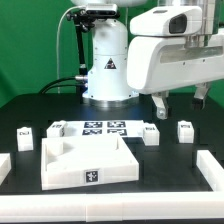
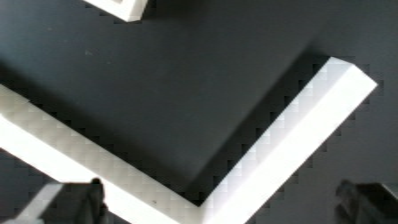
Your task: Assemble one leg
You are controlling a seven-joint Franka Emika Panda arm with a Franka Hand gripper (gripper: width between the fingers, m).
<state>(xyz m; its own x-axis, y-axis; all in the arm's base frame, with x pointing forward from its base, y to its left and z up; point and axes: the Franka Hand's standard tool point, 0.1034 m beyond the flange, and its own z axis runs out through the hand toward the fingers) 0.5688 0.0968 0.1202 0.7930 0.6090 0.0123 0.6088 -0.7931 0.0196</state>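
Four legs (image 1: 150, 133) were noted loose beyond the panel (image 1: 85, 165), none seated. The gripper (image 1: 178, 103) was held raised right of the panel, jaws spread, nothing gripped. Step judged: approach; descent onto one leg required next.

Robot lab: tagged marker board (image 1: 104, 127).

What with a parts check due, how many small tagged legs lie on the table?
4. One leg at the exterior view's far left, one just left of the marker board, one just right of it, one farther right. Others may be hidden.
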